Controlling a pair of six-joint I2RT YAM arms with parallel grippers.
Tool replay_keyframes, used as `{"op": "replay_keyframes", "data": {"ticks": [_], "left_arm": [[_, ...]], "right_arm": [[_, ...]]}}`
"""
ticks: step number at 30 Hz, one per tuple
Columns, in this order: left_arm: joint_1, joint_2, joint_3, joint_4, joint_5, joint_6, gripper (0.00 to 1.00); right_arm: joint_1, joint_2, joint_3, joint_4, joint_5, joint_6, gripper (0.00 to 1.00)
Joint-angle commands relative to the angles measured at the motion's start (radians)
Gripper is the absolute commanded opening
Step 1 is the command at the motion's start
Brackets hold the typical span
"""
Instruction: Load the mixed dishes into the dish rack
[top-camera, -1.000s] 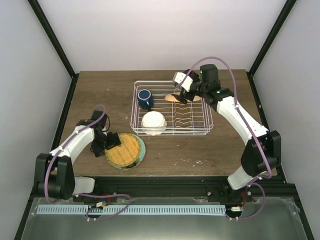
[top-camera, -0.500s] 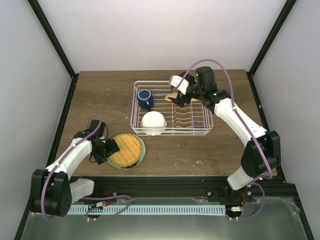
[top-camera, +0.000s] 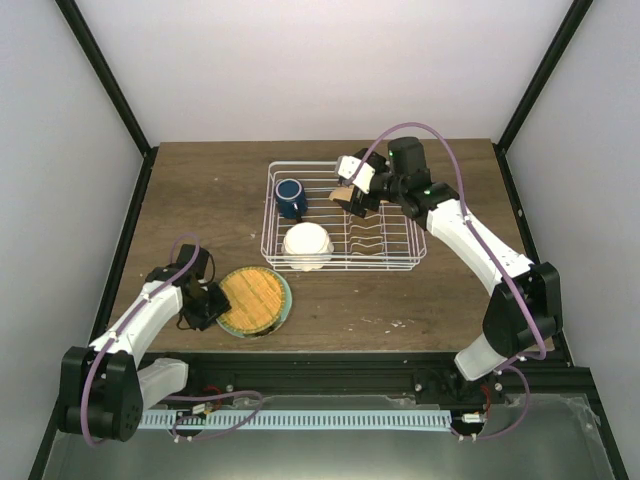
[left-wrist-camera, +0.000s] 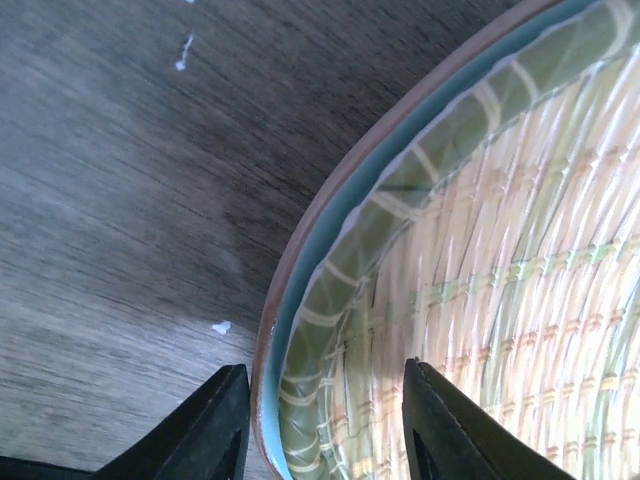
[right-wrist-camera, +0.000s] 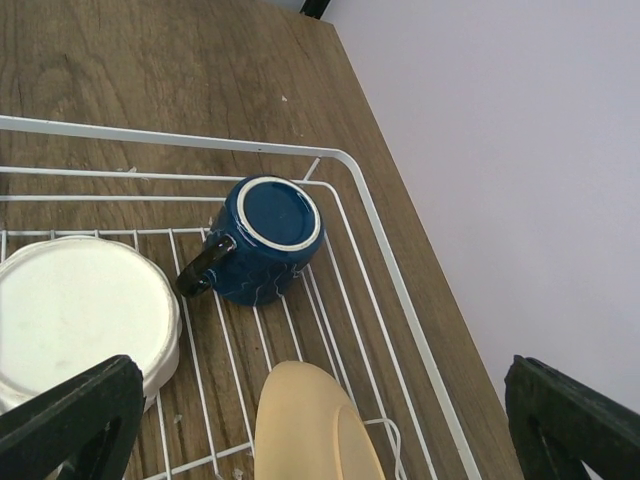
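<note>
A woven orange-yellow plate (top-camera: 250, 297) (left-wrist-camera: 520, 250) lies in a mint-green plate (top-camera: 287, 299) (left-wrist-camera: 330, 225) on the table's near left. My left gripper (top-camera: 211, 304) (left-wrist-camera: 325, 405) straddles their left rim, one finger outside on the wood, the other over the weave, with gaps on both sides. The dish rack (top-camera: 345, 268) (right-wrist-camera: 150, 137) holds an upturned dark blue mug (top-camera: 290, 197) (right-wrist-camera: 265, 235), an upturned white dish (top-camera: 307, 243) (right-wrist-camera: 80, 310) and a pale orange plate (top-camera: 343, 195) (right-wrist-camera: 310, 430) standing on edge. My right gripper (top-camera: 353, 196) (right-wrist-camera: 320, 410) hangs wide open just above that plate.
The rack's right half has bare upright tines (top-camera: 375, 235). Bare wood (top-camera: 200, 190) lies left of the rack. Grey walls and black frame posts close in the table on three sides.
The left gripper has drawn back to the plates' left rim and narrowed its jaws around it. The right gripper has shifted slightly left over the rack, still wide open.
</note>
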Motion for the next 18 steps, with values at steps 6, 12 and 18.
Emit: {"op": "replay_keyframes", "data": {"ticks": [6, 12, 18], "left_arm": [[0.002, -0.028, 0.000, -0.058, -0.019, -0.023, 0.23], [0.002, -0.058, 0.015, -0.117, -0.030, -0.026, 0.11], [0.000, -0.081, 0.059, -0.185, -0.021, -0.021, 0.01]], "right_arm": [[0.016, -0.030, -0.023, 0.008, 0.036, -0.018, 1.00], [0.018, -0.027, -0.036, 0.010, 0.046, -0.015, 1.00], [0.018, -0.019, -0.046, 0.016, 0.048, -0.005, 1.00]]}}
